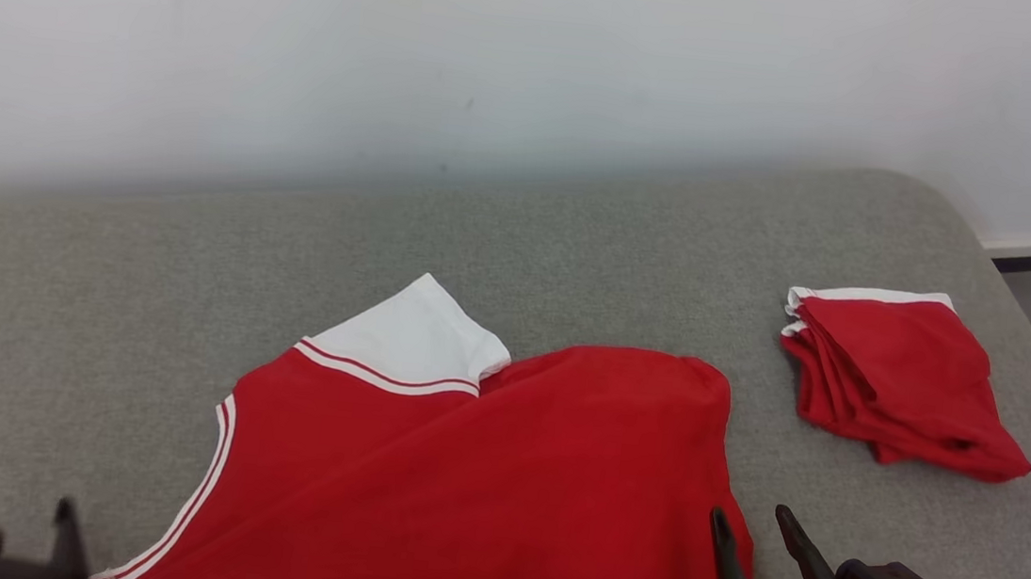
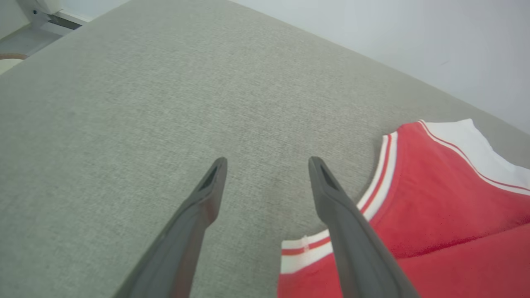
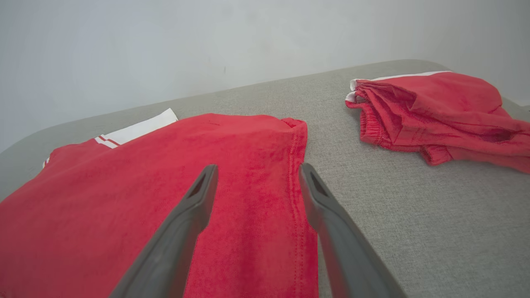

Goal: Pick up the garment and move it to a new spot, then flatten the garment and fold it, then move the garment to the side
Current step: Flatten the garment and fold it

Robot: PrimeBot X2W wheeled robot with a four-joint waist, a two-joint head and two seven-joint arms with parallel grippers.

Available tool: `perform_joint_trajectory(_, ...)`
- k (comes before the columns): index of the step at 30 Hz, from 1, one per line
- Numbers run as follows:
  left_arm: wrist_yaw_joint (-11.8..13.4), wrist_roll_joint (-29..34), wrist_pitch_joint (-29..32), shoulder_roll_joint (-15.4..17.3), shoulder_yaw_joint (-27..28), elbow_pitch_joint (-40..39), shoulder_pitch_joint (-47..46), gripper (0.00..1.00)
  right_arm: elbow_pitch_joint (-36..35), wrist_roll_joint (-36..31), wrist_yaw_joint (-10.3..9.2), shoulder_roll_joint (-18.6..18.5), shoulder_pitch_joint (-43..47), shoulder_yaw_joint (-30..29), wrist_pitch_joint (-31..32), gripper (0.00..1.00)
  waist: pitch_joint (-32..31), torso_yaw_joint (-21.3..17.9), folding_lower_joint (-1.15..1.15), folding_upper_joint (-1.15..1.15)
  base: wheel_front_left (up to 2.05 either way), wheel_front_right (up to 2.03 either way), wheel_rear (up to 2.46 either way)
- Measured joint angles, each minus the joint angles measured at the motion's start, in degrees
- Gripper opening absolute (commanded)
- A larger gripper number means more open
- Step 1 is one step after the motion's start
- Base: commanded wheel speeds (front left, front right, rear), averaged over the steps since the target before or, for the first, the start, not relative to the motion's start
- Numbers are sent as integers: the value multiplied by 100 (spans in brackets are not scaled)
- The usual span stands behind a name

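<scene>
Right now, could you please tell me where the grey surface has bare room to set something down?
The widest bare patch is the left part of the grey surface, between the wall and the red jersey. A narrower strip runs between the jersey and the folded red pile. The right end is crowded by that pile.
</scene>
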Motion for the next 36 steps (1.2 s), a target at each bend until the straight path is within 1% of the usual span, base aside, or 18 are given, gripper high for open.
perform_joint_trajectory(2,-88,118,220,58,-269,-148,-316,100,11,2,0,-1,-14,10,-11,100,43,-49,1,0,0,0,0)
perform_joint_trajectory(4,-183,275,408,71,-533,-122,-726,100,23,2,0,0,-43,40,-29,100,96,-102,1,1,0,0,0)
perform_joint_trajectory(5,-183,275,408,71,-533,-122,-726,100,23,2,0,0,-43,40,-29,100,96,-102,1,1,0,0,0)
perform_joint_trajectory(6,-221,405,573,1,-823,92,-1083,100,25,2,0,0,-129,75,-31,100,145,-174,0,0,0,0,0)
perform_joint_trajectory(7,-221,405,573,1,-823,92,-1083,100,25,2,0,0,-129,75,-31,100,145,-174,0,0,0,0,0)
perform_joint_trajectory(9,-264,510,734,-49,-1025,460,-1428,100,15,1,0,-2,-185,109,-29,100,197,-263,1,0,0,0,0)
perform_joint_trajectory(12,-269,649,793,-71,-1129,1003,-1897,100,-11,-23,0,0,-224,105,-26,100,285,-412,1,1,0,0,0)
perform_joint_trajectory(15,-203,722,778,-207,-1202,1404,-2192,100,-53,-80,0,0,-240,34,15,100,373,-574,1,1,0,0,0)
perform_joint_trajectory(17,-164,734,801,-215,-1209,1709,-2326,100,-100,-120,0,-3,-240,-19,22,100,433,-672,1,1,0,0,0)
perform_joint_trajectory(22,-255,717,637,-208,-1151,2383,-2540,100,-176,-136,0,-3,-240,-70,51,100,584,-839,1,1,0,0,0)
perform_joint_trajectory(23,-257,711,558,-215,-1140,2481,-2569,40,-186,-137,0,-2,-240,-78,65,100,610,-853,1,1,0,0,0)
perform_joint_trajectory(24,-267,716,465,-225,-1144,2563,-2602,0,-194,-147,0,-2,-240,-90,70,100,632,-859,1,1,0,0,0)
perform_joint_trajectory(26,-361,678,324,-342,-1132,2775,-2630,0,-237,-172,0,-2,-237,-119,79,100,650,-816,1,1,0,0,0)
perform_joint_trajectory(28,-369,635,136,-391,-1080,2826,-2599,0,-296,-194,0,-1,-236,-156,110,100,643,-754,0,1,0,0,0)
perform_joint_trajectory(33,-388,467,-463,-516,-832,2785,-2225,0,-433,-327,0,1,-231,-363,213,100,615,-547,0,0,0,0,0)
perform_joint_trajectory(36,-465,369,-678,-561,-770,2699,-2036,0,-567,-438,0,-4,-248,-557,343,100,601,-398,0,1,0,0,0)
